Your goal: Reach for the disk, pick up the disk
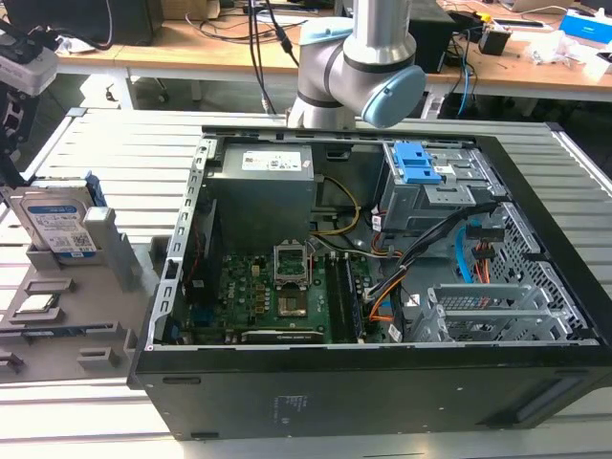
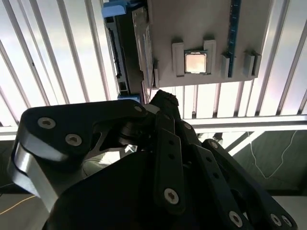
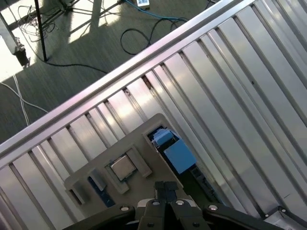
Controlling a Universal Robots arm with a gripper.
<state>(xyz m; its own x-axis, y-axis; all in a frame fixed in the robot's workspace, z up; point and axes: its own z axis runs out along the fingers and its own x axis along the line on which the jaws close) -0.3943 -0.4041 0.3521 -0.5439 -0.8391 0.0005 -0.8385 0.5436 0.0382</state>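
Slatted metal bench of pale ribbed strips, carrying an opened black computer case with a green motherboard exposed inside. Beside the case, on the exterior view's left, lies a flat grey plastic fixture with raised slots and pockets. The disk stands on edge in a slot of this fixture. It is a flat rectangular silver hard drive with a white-and-blue label and blue plastic along its edge. Its broad labelled face is turned towards the exterior camera and leans back slightly. Its lower part is sunk in the slot, so whether its long axis lies level or upright cannot be told. In the second wrist view the disk is seen edge-on as a thin dark slab with a blue corner. In the first wrist view the disk is seen from above, its blue plastic edge uppermost. A small square chip with a dull metal lid sits in a shallow pocket of the fixture, apart from the disk. The robot arm, silver tube with pale blue joint caps, rises behind the case. The claw, matte black with bolted link plates, hangs above the fixture. Its fingertips are drawn narrow, almost together, gripping nothing, and it is clear of the disk.
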